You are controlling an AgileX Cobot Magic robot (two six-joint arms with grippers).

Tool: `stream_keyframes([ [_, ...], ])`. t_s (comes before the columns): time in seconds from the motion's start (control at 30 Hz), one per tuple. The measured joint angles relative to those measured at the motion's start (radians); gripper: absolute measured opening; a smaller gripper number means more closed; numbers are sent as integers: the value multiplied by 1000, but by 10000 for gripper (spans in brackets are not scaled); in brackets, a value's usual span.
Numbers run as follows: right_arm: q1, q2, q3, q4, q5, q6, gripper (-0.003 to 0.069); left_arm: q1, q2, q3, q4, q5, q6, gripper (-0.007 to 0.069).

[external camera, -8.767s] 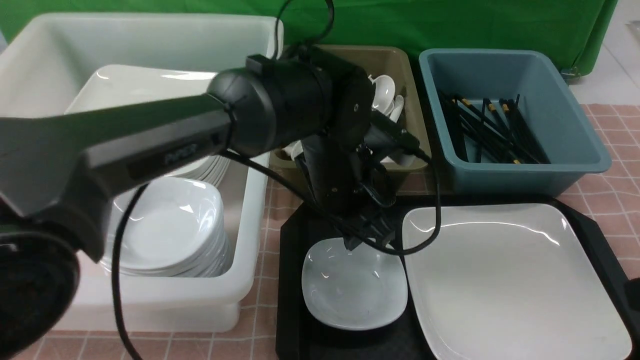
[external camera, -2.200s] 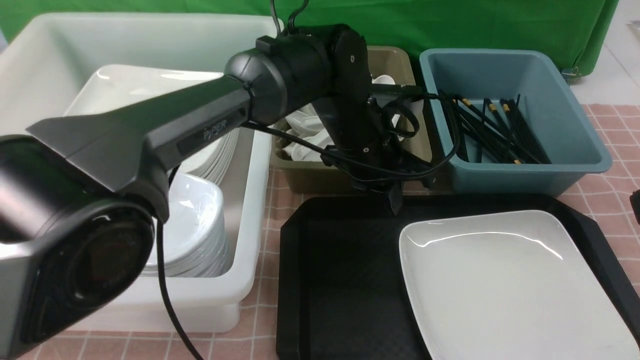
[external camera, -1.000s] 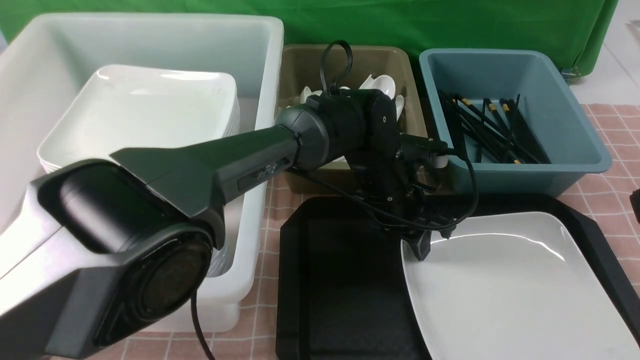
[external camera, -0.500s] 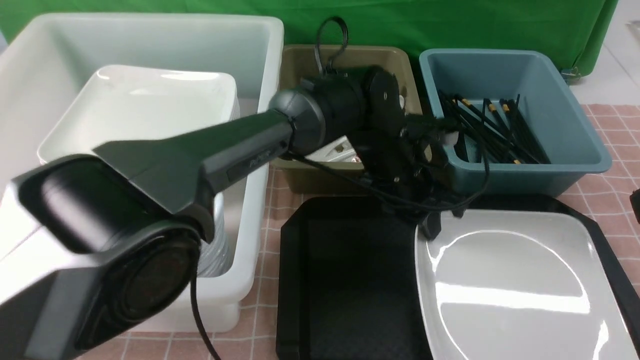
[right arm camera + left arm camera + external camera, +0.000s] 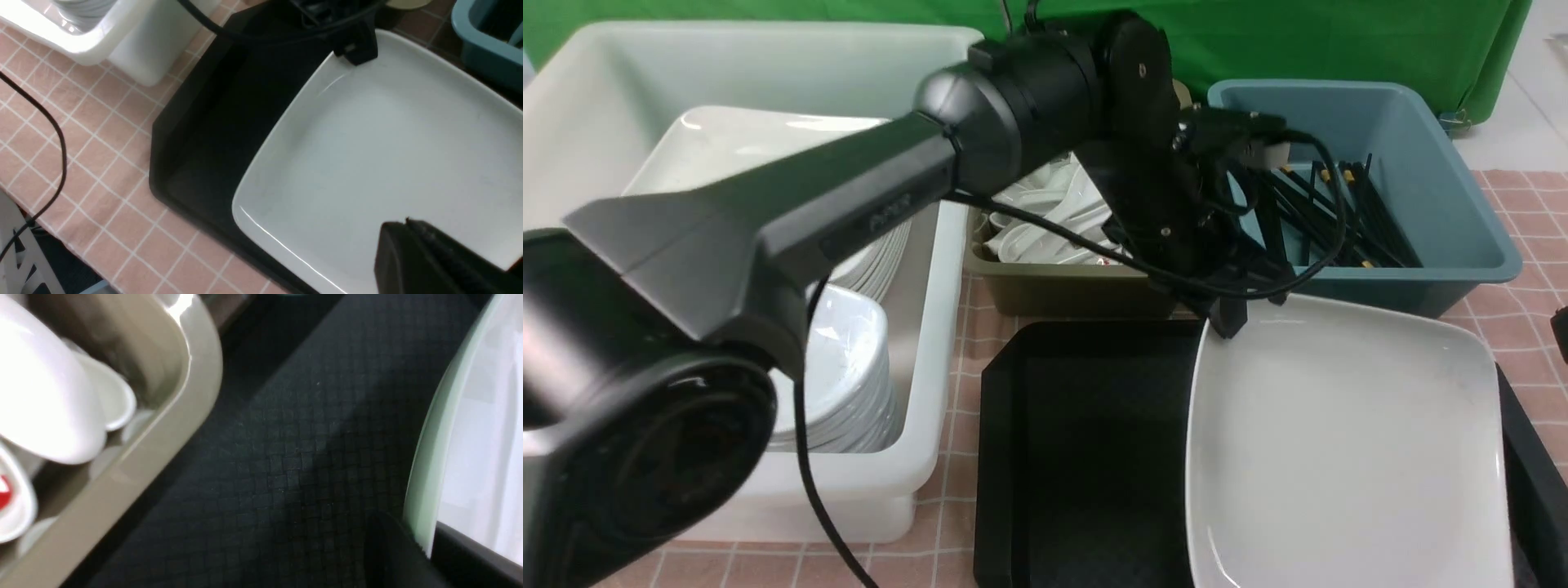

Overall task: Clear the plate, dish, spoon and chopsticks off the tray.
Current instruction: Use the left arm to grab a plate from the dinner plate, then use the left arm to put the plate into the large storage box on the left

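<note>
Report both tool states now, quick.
Left tool: closed on the plate, at its far corner.
Right tool: closed, nothing seen in it.

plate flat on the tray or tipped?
Tipped: left gripper holds the plate by its far corner, raised above the tray.

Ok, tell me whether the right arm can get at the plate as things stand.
Probably yes. The right gripper hangs over the plate with nothing between them. The left gripper clamps only the plate's far corner, out of the way. The right gripper is shut, so it would have to open first.
</note>
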State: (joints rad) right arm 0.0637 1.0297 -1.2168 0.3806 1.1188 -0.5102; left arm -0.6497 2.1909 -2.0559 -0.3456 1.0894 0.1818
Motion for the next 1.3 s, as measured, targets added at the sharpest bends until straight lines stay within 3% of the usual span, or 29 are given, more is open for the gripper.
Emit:
stream_keyframes([
  [1.13, 0, 0, -6, 83, -28, -4, 30, 4, -306, -25, 211, 70, 10, 14],
  [1.3, 0, 0, -60, 152, -38, -5, 30, 103, -356, -25, 188, 67, -23, 14],
])
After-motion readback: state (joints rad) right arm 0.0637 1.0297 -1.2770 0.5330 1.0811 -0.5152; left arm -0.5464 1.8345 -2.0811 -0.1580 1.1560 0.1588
